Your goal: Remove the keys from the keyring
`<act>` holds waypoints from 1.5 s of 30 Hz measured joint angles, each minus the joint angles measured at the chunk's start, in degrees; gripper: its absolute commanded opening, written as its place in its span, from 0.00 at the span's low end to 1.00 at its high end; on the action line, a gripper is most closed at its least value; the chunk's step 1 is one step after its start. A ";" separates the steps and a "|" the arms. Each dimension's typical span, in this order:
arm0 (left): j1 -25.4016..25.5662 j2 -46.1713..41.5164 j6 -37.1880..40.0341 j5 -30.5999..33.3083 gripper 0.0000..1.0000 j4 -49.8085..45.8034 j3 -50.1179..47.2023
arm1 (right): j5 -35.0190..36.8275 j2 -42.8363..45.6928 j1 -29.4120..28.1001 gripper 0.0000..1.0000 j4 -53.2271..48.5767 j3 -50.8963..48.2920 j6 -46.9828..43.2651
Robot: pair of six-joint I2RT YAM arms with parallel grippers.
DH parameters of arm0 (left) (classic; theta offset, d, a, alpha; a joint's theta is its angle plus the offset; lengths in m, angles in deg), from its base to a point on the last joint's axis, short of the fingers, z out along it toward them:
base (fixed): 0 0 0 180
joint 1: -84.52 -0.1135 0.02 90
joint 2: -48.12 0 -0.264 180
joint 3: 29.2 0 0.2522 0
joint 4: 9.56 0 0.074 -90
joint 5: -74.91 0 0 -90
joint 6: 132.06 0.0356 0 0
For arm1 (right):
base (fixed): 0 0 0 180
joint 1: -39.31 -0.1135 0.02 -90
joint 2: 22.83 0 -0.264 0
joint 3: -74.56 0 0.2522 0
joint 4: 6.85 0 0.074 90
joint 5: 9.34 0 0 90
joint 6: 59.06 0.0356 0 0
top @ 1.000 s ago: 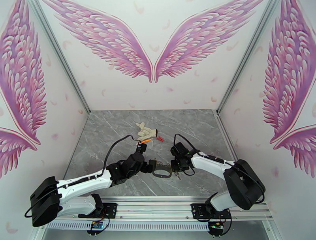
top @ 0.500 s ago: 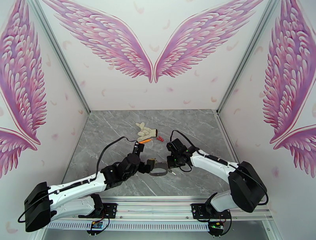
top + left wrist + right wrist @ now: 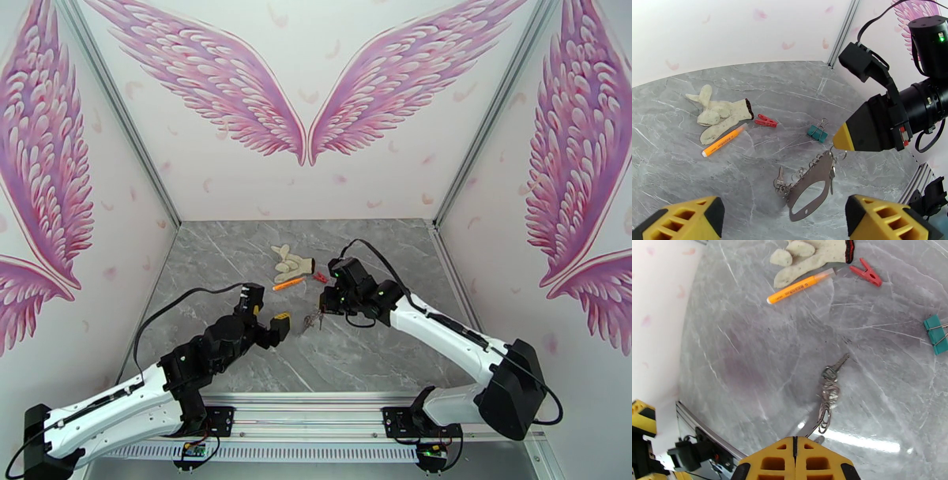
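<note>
1. Handover is what has just happened: my left claw (image 3: 782,210) has let go of the keyring (image 3: 813,175) and pulled back toward my base. It stands wide open with nothing between its fingers, and the keyring is just ahead of it.
2. My right claw (image 3: 839,145) has pinched shut on the keyring's top edge and carried it farther out. The loop hangs tilted just below its fingertips.
3. Nothing is off yet, I judge. The keys (image 3: 779,182) are all on their rings along the loop's edge, one near my right claw and another at the far end. One claw steadies the loop, and the other is free to work a key loose.
4. The keyring is a thin, flat, dull dark band, oval, with a large open centre. The keys are tiny, silver and shiny, bunched on fine wire rings. One lies flat on the table (image 3: 687,177).
5. The table is smooth grey marble-patterned stone with glare, so it is probably slippery. An orange pen (image 3: 725,140), a red clothes peg (image 3: 765,121), a teal binder clip (image 3: 817,132) and a knitted glove (image 3: 721,113) lie beyond both claws.
</note>
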 measured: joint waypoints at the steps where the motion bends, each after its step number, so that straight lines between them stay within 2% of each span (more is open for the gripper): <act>1: 0.22 -0.11 -0.04 0.02 0.81 -0.39 0.00 | 0.85 0.39 -0.15 0.00 0.44 0.07 1.84; 7: 2.34 -0.39 0.11 -0.61 0.76 0.42 -0.26 | 6.32 2.29 -1.29 0.00 1.66 1.68 10.19; 10: 3.34 -0.44 1.57 -1.18 0.75 3.08 -1.16 | 8.92 2.60 -2.12 0.00 2.23 3.37 13.68; 12: 3.50 -0.46 2.64 -1.29 0.70 5.05 -1.75 | 10.49 2.62 -2.62 0.00 2.43 4.42 15.74; 18: 3.21 -0.46 7.61 -1.22 0.68 11.26 -3.37 | 13.86 2.58 -3.30 0.00 2.89 6.73 20.00; 24: -0.15 0.31 13.31 -6.80 0.67 17.11 -4.85 | 15.21 2.03 -4.44 0.00 3.41 11.04 21.24; 30: -8.66 4.85 15.30 -16.61 0.61 20.79 -4.44 | 15.21 1.81 -4.92 0.00 3.76 11.32 21.66; 35: -9.68 11.41 16.17 -22.05 0.57 23.04 -2.97 | 15.41 1.81 -5.03 0.00 3.78 11.32 22.16; 41: -9.68 17.07 16.59 -22.86 0.50 28.09 -2.43 | 15.65 1.84 -5.03 0.00 4.15 11.32 23.37; 45: -9.66 20.44 16.76 -20.90 0.48 30.60 -0.90 | 15.76 1.86 -5.05 0.00 4.72 11.30 23.63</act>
